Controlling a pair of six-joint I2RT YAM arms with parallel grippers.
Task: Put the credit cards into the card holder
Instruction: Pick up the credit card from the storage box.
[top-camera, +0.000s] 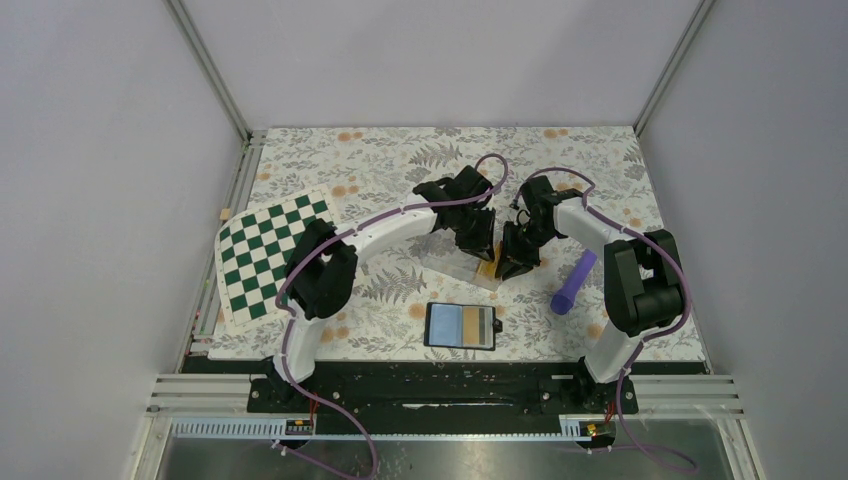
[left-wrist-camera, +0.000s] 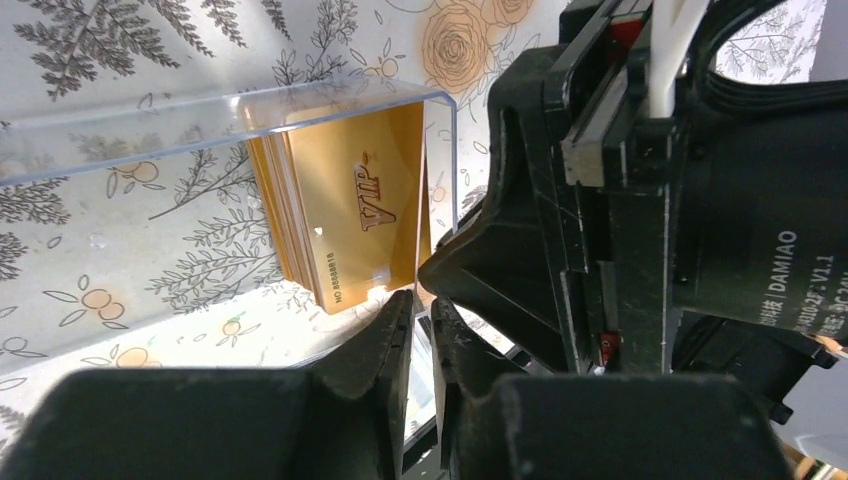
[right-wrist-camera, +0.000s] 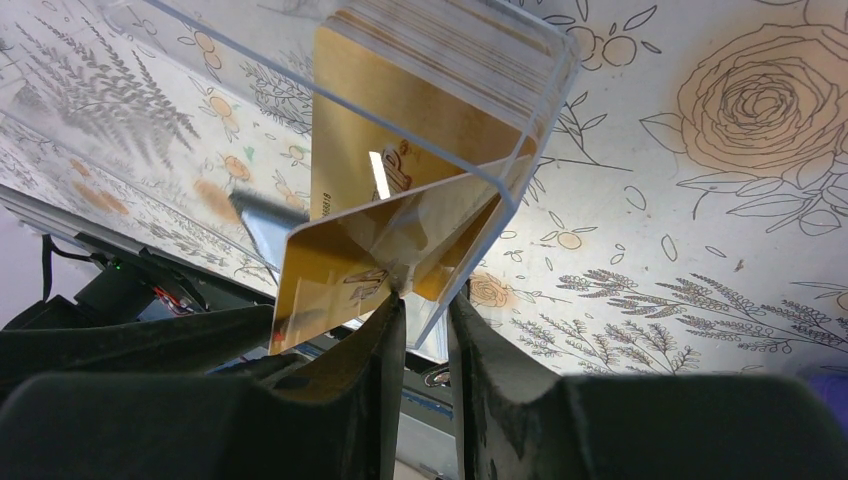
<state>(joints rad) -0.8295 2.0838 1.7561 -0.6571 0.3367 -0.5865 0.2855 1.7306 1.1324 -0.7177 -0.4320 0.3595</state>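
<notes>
The credit cards (left-wrist-camera: 350, 200) stand as an orange-yellow stack at one end of a clear plastic box (left-wrist-camera: 200, 120). One card (right-wrist-camera: 330, 280) is tilted out of the stack (right-wrist-camera: 370, 120), its corner at my right fingertip. My right gripper (right-wrist-camera: 428, 300) is shut across the box's end wall (right-wrist-camera: 520, 150); I cannot tell if the card is pinched too. My left gripper (left-wrist-camera: 422, 300) is open by a narrow gap, with the tilted card's edge at its tips. The card holder (top-camera: 461, 325) lies open near the table's front, apart from both grippers (top-camera: 480, 240) (top-camera: 512, 262).
A purple cylinder (top-camera: 573, 282) lies right of the box (top-camera: 455, 262). A green-and-white chequered board (top-camera: 270, 255) lies at the left. Both arms meet closely over the box, the left gripper's fingers right beside the right gripper's body (left-wrist-camera: 700, 200).
</notes>
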